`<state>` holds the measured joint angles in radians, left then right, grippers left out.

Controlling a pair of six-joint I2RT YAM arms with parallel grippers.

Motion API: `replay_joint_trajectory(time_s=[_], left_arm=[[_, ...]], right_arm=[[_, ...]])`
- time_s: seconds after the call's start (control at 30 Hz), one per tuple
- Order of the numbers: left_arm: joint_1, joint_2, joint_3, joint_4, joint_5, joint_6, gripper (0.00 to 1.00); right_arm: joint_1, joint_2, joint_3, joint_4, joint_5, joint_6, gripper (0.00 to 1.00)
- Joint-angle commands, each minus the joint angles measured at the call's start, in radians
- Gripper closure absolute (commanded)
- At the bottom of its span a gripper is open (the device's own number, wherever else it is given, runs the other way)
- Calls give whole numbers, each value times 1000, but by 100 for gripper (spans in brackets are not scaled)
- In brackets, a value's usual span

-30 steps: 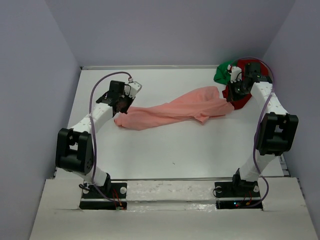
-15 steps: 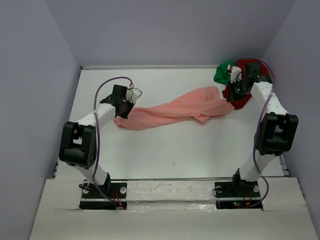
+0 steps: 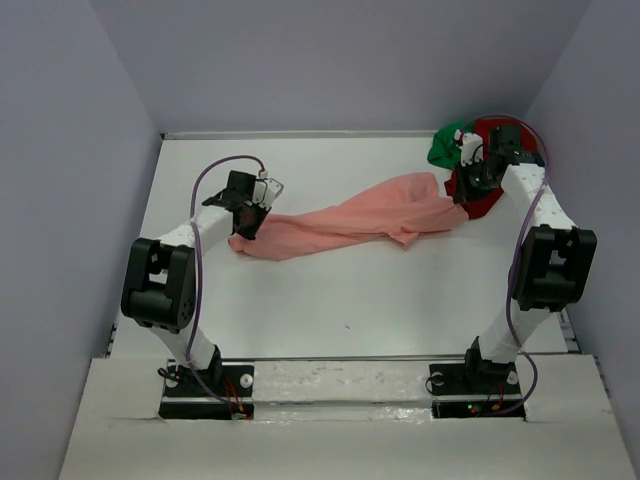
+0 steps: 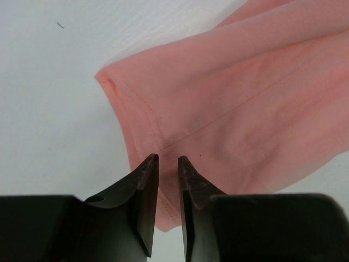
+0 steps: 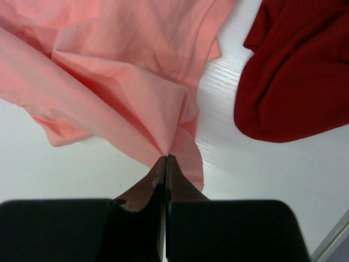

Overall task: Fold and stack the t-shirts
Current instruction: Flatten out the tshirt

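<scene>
Salmon-pink shirt (image 3: 340, 228) is lying stretched in a loose band across the white worktop (image 3: 350, 300), running from mid-left to the far right.

Left hand (image 4: 165, 159): the fingers are standing slightly apart with a narrow slit between them, over the shirt's hemmed left end. A second ago they were together. The hand is sitting a little lower and nearer the cloth than before, and the cloth itself has not shifted.

Right hand (image 5: 166, 158): the fingers are still pressed together, pinching a fold of the shirt's right end.

Dark red shirt (image 5: 289, 82) and green shirt (image 3: 445, 146) are lying bunched in the far right corner.

salmon-pink shirt (image 3: 340, 225) spans mid-table, open tabletop (image 3: 350, 300) nearside
</scene>
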<state>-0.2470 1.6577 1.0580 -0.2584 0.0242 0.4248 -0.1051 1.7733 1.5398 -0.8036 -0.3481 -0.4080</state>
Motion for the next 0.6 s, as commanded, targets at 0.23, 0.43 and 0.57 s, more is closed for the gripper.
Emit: replay_joint_trajectory(time_s=[0.23, 0.43, 0.57], left_arm=[[31, 17, 66, -33, 3, -46, 67], [58, 43, 80, -59, 31, -61, 68], [68, 57, 89, -79, 66, -64, 69]], right_arm=[[-7, -25, -4, 4, -2, -15, 100], [-7, -26, -6, 1, 3, -18, 100], [-7, -23, -3, 0, 3, -18, 100]])
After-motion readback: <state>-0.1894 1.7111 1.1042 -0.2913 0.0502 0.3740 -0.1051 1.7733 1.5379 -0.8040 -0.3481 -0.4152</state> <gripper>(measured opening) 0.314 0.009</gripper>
